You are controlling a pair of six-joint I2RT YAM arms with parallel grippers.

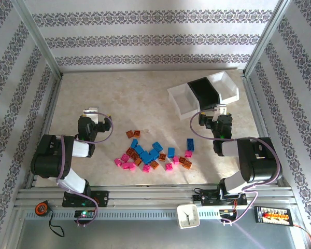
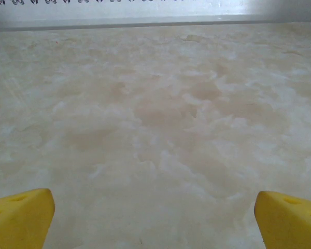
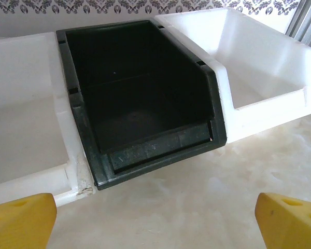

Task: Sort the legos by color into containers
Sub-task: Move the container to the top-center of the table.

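The legos, blue, pink and orange-brown bricks, lie scattered on the table between the two arms near the front. The containers stand at the back right: a black bin between two white bins, all with nothing inside that I can see. My left gripper is open over bare table, left of the pile, its yellow fingertips wide apart. My right gripper is open just in front of the black bin, its fingertips spread with nothing between them.
A small white clock, an orange tape measure and a black box sit on the front rail. Patterned walls close in the table on three sides.
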